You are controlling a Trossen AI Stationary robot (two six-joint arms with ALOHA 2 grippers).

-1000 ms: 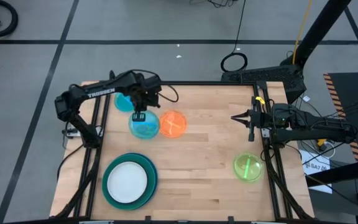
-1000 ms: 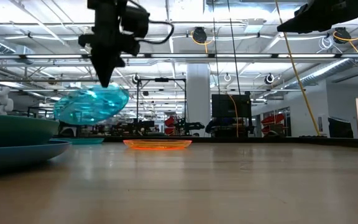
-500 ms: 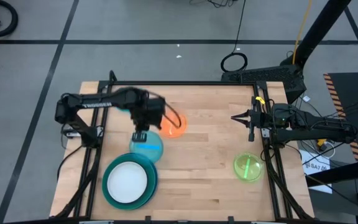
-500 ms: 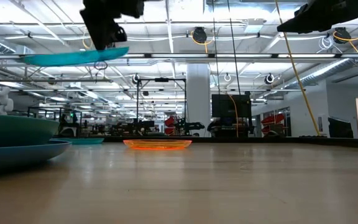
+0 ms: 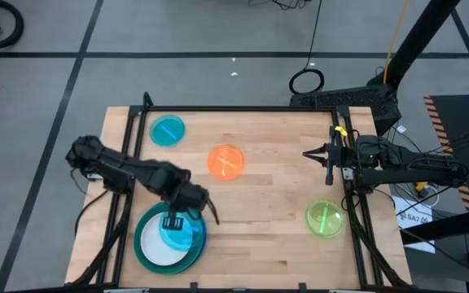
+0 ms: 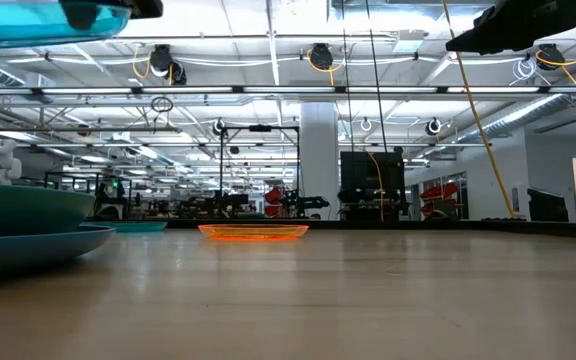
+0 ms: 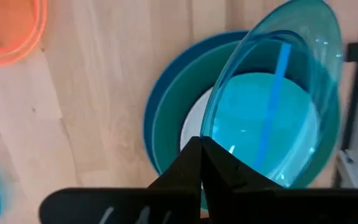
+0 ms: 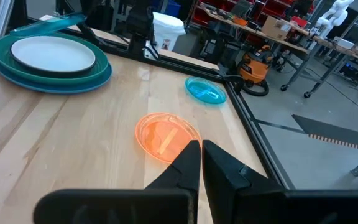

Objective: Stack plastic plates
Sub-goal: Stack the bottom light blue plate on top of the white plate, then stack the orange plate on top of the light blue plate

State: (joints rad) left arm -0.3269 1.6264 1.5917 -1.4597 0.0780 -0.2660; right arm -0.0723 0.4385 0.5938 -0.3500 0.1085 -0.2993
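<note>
While left gripper (image 5: 175,221) hangs lower left in high view, jaws pinch translucent cyan plate (image 5: 177,232) over white plate (image 5: 157,242) on teal plate (image 5: 141,251). Second cyan plate (image 5: 168,130) upper left, orange plate (image 5: 226,161) centre, lime green plate (image 5: 325,219) right on worktop (image 5: 275,187). Right gripper (image 5: 309,154) parked right edge, jaws pressed together.
Low view: held plate top left, raised.
Left wrist view: blue plate (image 7: 157,106) lowest in stack.

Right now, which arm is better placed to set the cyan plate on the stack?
Left. Its pincer holds the cyan plate above the stack; the right pincer waits by the far edge.
</note>
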